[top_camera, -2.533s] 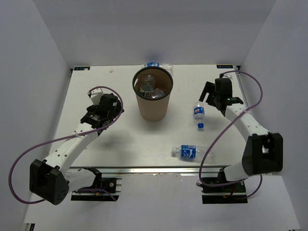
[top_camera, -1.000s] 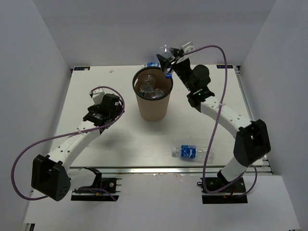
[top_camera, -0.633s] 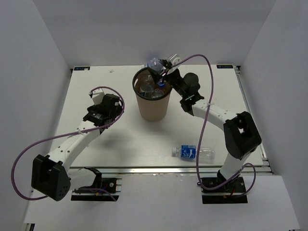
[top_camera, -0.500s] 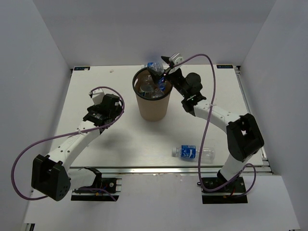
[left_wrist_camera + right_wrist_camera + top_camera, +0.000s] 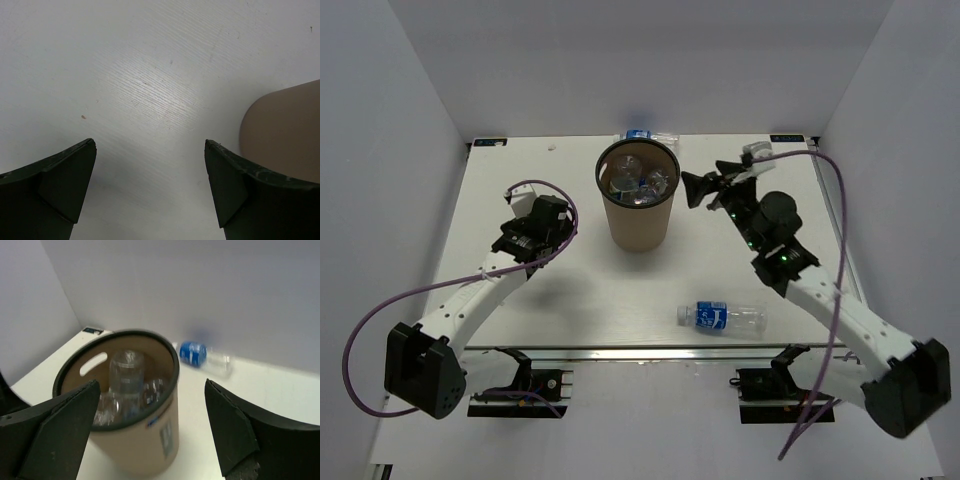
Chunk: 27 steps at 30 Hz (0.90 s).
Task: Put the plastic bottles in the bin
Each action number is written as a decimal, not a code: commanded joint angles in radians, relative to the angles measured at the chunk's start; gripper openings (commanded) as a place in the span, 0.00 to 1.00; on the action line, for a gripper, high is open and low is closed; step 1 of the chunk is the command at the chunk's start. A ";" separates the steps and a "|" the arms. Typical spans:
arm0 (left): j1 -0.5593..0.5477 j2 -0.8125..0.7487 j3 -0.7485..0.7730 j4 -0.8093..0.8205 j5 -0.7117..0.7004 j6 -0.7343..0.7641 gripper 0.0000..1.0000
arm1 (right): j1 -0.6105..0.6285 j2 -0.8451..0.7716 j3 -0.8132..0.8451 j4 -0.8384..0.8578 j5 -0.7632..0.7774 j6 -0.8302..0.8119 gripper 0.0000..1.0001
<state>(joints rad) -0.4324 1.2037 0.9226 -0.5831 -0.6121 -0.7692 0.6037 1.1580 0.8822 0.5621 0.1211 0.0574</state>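
TWO TOOLS, BOTH EMPTY: The right tool [image 5: 705,182] hangs with its jaws spread wide and nothing between them. It is just beside the dark rim of the brown bin [image 5: 638,228], which the wrist view shows ahead of it and a little below. Several clear plastic bottles [image 5: 638,180] sit inside the bin, one of them upright. Beyond the bin from this tool, a blue-labelled bottle [image 5: 202,355] lies on its side near the back wall [image 5: 210,285]. A second loose bottle [image 5: 720,317] lies on the white table [image 5: 560,300], well behind the tool and toward its arm's base. The left tool [image 5: 150,145] is also wide open and empty. It hangs over bare table, with the bin's wall showing just past one finger.
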 commanded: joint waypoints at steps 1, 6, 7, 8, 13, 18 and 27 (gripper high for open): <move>-0.002 -0.029 0.005 0.009 0.014 -0.005 0.98 | -0.001 -0.168 -0.044 -0.371 0.167 0.287 0.89; 0.000 -0.029 0.005 0.020 0.031 0.007 0.98 | -0.002 -0.420 -0.204 -0.691 0.149 0.556 0.89; 0.000 -0.029 -0.002 0.023 0.032 0.010 0.98 | -0.002 -0.435 -0.195 -0.787 0.166 0.705 0.89; 0.000 -0.029 -0.004 0.023 0.031 0.011 0.98 | -0.002 -0.446 -0.177 -0.889 0.201 0.767 0.89; 0.000 -0.013 -0.015 0.037 0.020 0.015 0.98 | -0.002 -0.439 -0.066 -1.321 0.192 0.906 0.89; 0.000 0.011 0.004 0.025 0.014 0.015 0.97 | -0.002 -0.330 -0.015 -1.534 0.126 1.083 0.89; 0.000 0.008 -0.022 0.066 0.044 0.041 0.97 | -0.001 -0.308 -0.077 -1.648 0.163 1.294 0.89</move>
<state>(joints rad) -0.4324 1.2217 0.9211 -0.5518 -0.5838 -0.7444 0.6018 0.8856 0.8192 -0.9825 0.2401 1.2068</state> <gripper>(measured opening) 0.974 0.895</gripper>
